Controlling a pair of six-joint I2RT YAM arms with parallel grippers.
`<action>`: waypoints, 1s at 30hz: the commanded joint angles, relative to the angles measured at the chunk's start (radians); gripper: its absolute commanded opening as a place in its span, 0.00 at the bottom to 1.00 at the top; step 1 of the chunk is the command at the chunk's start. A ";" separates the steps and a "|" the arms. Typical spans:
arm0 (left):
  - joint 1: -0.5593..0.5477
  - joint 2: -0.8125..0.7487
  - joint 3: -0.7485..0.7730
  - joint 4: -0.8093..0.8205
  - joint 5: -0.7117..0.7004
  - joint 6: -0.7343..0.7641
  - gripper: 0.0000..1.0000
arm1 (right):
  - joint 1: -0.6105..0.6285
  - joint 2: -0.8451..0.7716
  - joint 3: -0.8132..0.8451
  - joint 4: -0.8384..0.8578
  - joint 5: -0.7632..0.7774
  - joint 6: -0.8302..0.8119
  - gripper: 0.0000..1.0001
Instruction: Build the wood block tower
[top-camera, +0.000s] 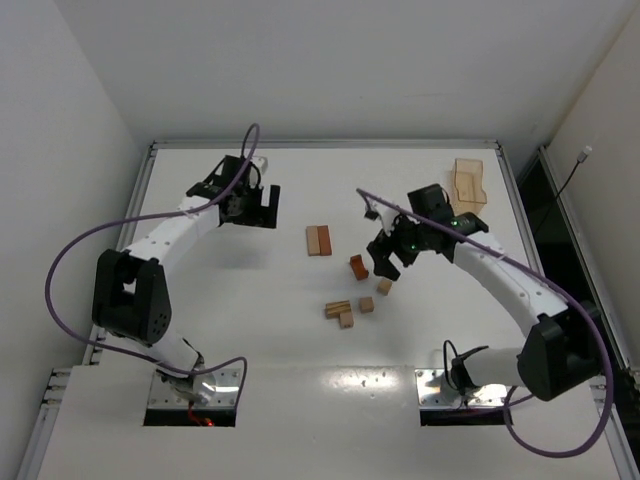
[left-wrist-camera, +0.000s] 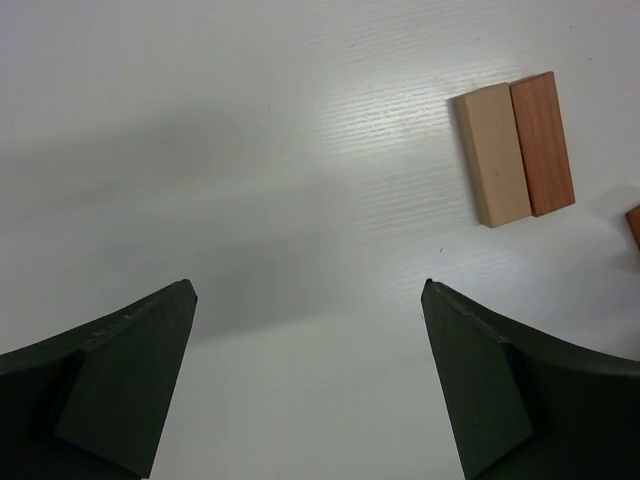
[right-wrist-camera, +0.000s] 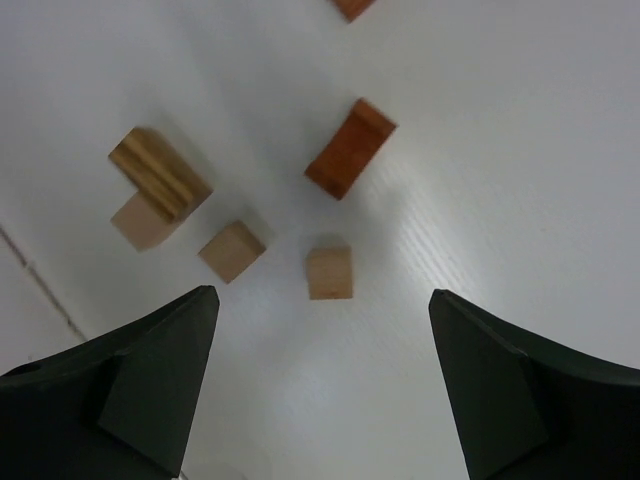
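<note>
Two smooth flat wood bars (left-wrist-camera: 515, 150) touch; left gripper (left-wrist-camera: 308, 290), right gripper (right-wrist-camera: 322, 296) spread empty.

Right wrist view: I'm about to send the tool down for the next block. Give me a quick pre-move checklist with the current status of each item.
1. Right tool open: ok, jaws wide, nothing between them.
2. Left tool open and empty: ok, only bare table below it.
3. Target lined up: ok, the small tan cube sits roughly centred between the right tool's fingers.
4. Room around target: ok, it stands apart from the second cube and the reddish block.
5. Stacking begun: not ok, the tan and reddish bars lie flat side by side, nothing on them.
6. Arms apart: ok in the top view.
</note>
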 joint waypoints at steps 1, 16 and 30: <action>0.027 -0.058 -0.024 0.003 0.040 0.032 0.96 | 0.061 -0.036 -0.077 -0.076 -0.033 -0.162 0.84; 0.073 -0.120 -0.009 -0.051 0.043 0.071 0.96 | 0.103 0.014 -0.188 0.061 0.198 -0.148 0.82; 0.073 -0.089 0.019 -0.041 0.043 0.071 0.96 | 0.103 0.134 -0.131 0.108 0.188 -0.118 0.81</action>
